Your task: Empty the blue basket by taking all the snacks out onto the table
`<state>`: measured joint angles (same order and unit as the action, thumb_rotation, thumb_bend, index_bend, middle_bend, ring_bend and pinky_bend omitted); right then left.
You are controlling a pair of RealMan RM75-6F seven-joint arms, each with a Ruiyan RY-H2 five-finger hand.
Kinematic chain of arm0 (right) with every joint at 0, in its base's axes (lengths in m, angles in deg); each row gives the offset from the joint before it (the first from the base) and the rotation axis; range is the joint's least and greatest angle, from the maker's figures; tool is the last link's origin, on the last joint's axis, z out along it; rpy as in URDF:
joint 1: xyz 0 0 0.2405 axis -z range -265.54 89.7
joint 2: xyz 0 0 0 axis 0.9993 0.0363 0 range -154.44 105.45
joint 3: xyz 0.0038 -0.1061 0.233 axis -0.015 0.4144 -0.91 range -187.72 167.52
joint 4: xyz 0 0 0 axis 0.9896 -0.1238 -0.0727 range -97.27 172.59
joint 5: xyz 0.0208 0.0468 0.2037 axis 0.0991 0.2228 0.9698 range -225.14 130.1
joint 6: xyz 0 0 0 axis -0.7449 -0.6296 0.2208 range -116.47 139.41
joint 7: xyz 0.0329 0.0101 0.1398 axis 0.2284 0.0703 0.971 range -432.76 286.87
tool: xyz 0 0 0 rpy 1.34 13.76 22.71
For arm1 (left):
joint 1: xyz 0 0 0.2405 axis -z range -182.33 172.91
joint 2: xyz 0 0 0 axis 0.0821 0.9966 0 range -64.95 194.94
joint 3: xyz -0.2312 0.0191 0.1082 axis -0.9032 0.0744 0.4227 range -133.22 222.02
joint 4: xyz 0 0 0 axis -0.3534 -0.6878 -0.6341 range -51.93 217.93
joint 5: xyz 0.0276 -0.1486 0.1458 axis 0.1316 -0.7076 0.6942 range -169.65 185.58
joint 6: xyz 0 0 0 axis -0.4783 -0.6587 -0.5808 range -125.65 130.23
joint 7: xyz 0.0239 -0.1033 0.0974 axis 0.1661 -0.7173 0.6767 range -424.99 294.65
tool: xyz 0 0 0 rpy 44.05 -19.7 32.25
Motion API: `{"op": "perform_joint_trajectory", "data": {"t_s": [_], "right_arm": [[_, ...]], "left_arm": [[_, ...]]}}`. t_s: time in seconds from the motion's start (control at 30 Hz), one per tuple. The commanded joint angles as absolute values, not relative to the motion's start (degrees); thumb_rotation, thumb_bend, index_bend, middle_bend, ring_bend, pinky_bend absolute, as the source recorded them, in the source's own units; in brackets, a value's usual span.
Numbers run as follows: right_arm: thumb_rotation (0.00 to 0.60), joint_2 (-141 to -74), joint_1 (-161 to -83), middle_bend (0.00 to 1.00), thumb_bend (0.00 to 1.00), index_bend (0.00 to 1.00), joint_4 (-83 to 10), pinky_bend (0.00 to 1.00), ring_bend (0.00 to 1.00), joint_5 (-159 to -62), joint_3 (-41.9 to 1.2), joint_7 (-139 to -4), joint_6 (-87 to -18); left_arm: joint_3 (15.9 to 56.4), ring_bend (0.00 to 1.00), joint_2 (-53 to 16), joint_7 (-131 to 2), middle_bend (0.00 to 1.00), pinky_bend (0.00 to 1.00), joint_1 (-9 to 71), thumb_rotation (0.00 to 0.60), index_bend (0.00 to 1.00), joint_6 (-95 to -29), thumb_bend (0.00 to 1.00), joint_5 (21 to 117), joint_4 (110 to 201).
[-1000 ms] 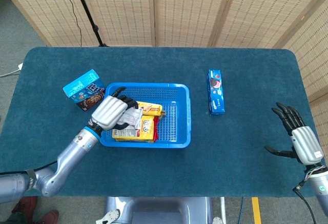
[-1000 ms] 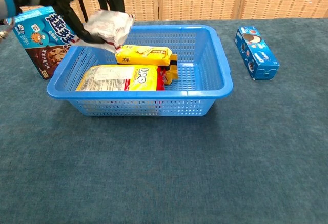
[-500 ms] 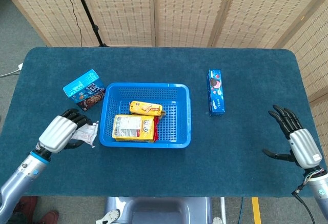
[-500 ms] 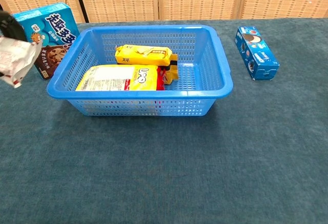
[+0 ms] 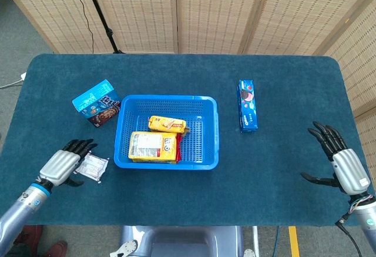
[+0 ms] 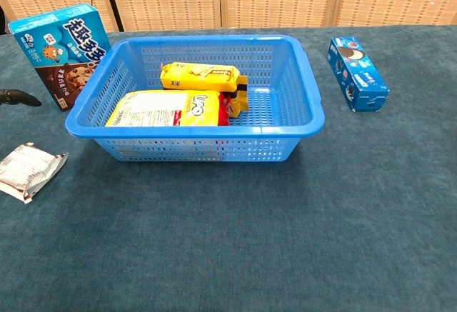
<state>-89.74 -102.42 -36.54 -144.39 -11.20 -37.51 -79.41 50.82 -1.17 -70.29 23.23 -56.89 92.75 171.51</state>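
The blue basket point(image 5: 205, 130) point(image 6: 300, 91) stands mid-table. Inside lie a yellow biscuit pack point(image 5: 166, 124) point(image 6: 200, 76) and a larger yellow snack bag point(image 5: 153, 146) point(image 6: 164, 108), with a red wrapper edge between them. A small white snack packet point(image 5: 93, 166) point(image 6: 27, 170) lies flat on the table left of the basket. My left hand point(image 5: 60, 164) hovers just left of that packet, fingers spread and holding nothing; only a fingertip point(image 6: 20, 98) shows in the chest view. My right hand point(image 5: 339, 160) is open at the far right edge, away from everything.
A blue cookie box point(image 5: 96, 102) point(image 6: 61, 51) stands behind the basket's left corner. A long blue cookie pack point(image 5: 247, 104) point(image 6: 357, 73) lies to the basket's right. Woven screens stand behind the table.
My left hand carried the white packet out of the basket, moved left and down, set it on the table and let go. The right hand barely moved.
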Motion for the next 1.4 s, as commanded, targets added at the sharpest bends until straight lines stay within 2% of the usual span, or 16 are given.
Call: {"op": "perform_joint_trajectory", "data": {"t_s": [0.03,0.27,0.4,0.57,0.9,1.4], "right_arm": [[0.600,-89.66,-102.35,0.00,0.00,0.00,-36.43,0.00,0.00,-144.19,-11.34,-37.34,-79.41],[0.600,-89.74,-102.43,0.00,0.00,0.00,-36.00,0.00,0.00,-143.94,-11.45,-36.93,-78.92],[0.600,-89.93,-102.68,0.00,0.00,0.00,-35.56,0.00,0.00,-143.56,-11.60,-36.70,-78.22],[0.600,-90.25,-102.93,0.00,0.00,0.00,-35.07,0.00,0.00,-143.08,-11.74,-36.50,-77.32],[0.600,-90.95,-103.39,0.00,0.00,0.00,-34.16,0.00,0.00,-142.04,-11.99,-36.70,-75.44],[0.600,-91.69,-103.92,0.00,0.00,0.00,-33.02,0.00,0.00,-140.76,-12.50,-36.58,-73.57]], "left_arm": [[48.50,0.00,1.53,-71.70,0.00,0.00,24.45,0.600,0.00,-60.47,0.02,95.03,176.53],[41.60,0.00,2.42,-68.21,0.00,0.00,28.28,0.600,0.00,-61.59,0.03,94.00,183.45],[35.13,0.00,-0.37,-60.23,0.00,0.00,35.32,0.600,0.00,-53.77,0.03,84.01,185.43],[31.38,0.00,-6.74,-52.39,0.00,0.00,42.22,0.600,0.00,-47.43,0.05,72.12,181.06],[29.89,0.00,-17.45,-46.20,0.00,0.00,49.88,0.600,0.00,-43.49,0.08,60.09,170.05],[30.74,0.00,-23.51,-43.67,0.00,0.01,55.05,0.600,0.00,-40.04,0.10,53.02,161.36]]}}
